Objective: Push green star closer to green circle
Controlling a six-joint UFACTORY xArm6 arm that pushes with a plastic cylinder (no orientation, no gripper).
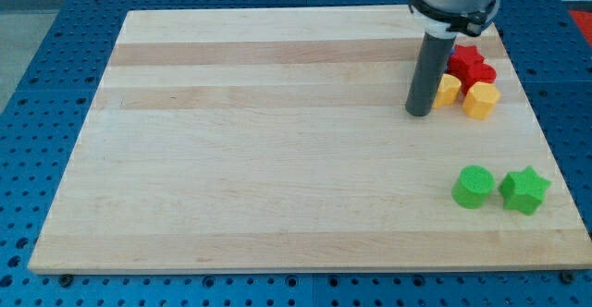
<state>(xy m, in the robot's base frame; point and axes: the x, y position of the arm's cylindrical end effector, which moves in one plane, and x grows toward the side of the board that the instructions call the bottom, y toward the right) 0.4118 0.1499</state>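
No claw is fitted, so no open or closed state can be reported; the arm ends in a dark rod, and my tip [419,113] is seen resting on the table [277,159] in the upper right of the frame, just beside the left edge of a yellow block [448,90], with a second yellow block [480,100] and a red star-like block [471,65] grouped close to the right of it. The green star [525,190] is located in the lower right of the frame, just beside the green circle [473,186] on its left, and both are placed well apart from my tip.
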